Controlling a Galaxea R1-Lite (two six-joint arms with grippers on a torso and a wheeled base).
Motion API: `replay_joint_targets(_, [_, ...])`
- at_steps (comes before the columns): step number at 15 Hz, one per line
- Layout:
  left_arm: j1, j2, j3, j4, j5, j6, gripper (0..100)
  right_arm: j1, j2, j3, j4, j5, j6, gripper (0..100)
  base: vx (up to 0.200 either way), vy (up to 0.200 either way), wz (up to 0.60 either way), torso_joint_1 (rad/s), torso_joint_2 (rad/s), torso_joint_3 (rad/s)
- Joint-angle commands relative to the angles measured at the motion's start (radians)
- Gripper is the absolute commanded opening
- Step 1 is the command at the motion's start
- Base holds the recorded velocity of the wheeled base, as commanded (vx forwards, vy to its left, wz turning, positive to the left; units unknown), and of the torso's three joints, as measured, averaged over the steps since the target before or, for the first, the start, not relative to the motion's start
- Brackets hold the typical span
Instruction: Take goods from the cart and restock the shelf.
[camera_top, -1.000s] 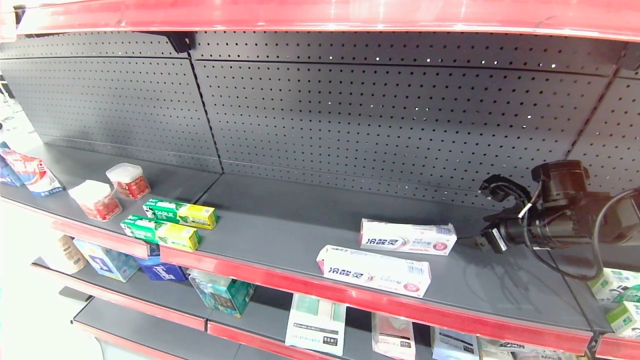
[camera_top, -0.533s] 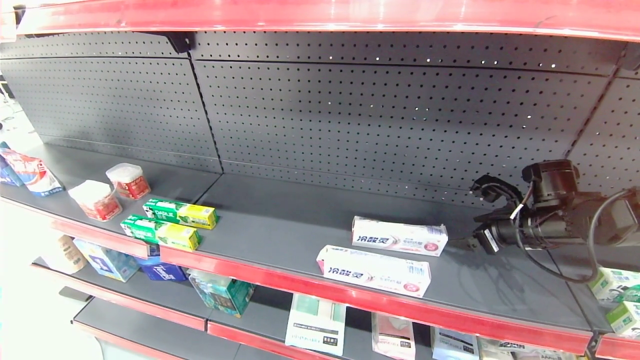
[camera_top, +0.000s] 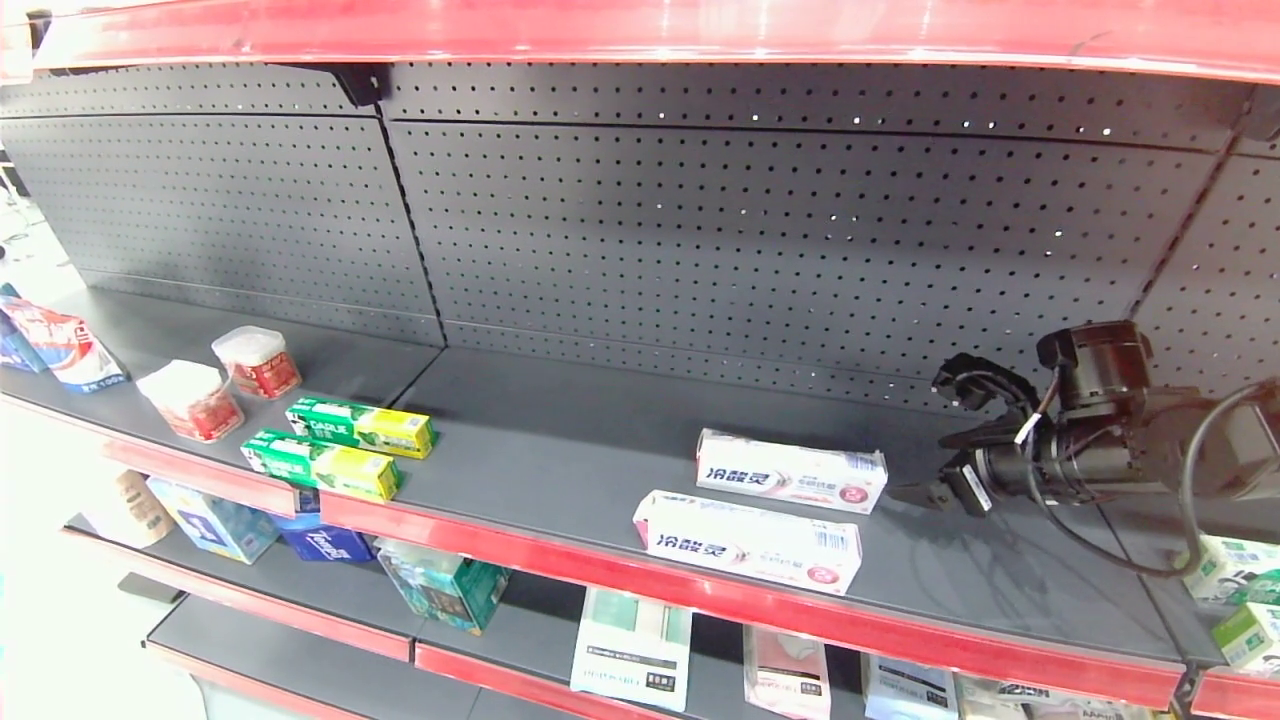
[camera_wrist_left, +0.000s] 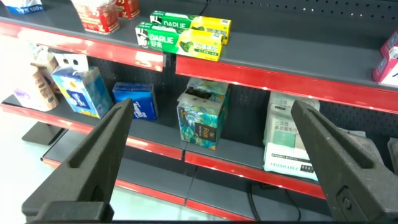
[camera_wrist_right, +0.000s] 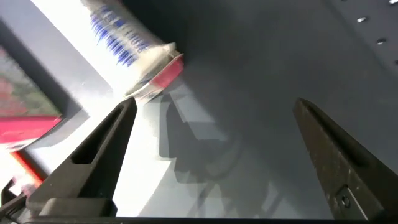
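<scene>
Head view first, said the checker: where did the goods lie?

Flat on the shelf (camera_top: 560, 430), I answered. The rear toothpaste box (camera_top: 790, 470) lay lengthwise behind the front toothpaste box (camera_top: 748, 541), which sat close to the red lip. My right pincer (camera_top: 925, 468) hung just beside the rear box's end, fingers spread wide and gripping nothing. Whether a tip touched the carton, I could not tell.

And the other arm?

My left pincer (camera_wrist_left: 211, 106) was spread as well, empty, lower down and out in front of the shelf.

So the placing looked done. What worried you?

Getting out cleanly. With the fingers that wide and that near, any sideways drift could have caught the carton's end flap and slewed the box round — straight into the front one. The front box had little shelf left before the lip, so a nudge might have sent it over. Pulling back too low could also have dragged the rear box along with me.
</scene>
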Motion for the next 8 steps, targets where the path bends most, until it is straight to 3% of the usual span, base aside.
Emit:
replay_joint_targets(1, [0.000, 0.002, 0.000, 0.000, 0.000, 0.000, 100, 0.014, -0.015, 0.011, 0.000, 0.000, 0.000, 100, 0.000, 0.000, 0.00, 0.000, 0.00, 0.000])
replay_joint_targets(8, [0.000, 0.002, 0.000, 0.000, 0.000, 0.000, 100, 0.000, -0.040, 0.038, 0.001, 0.000, -0.011, 100, 0.000, 0.000, 0.00, 0.000, 0.00, 0.000])
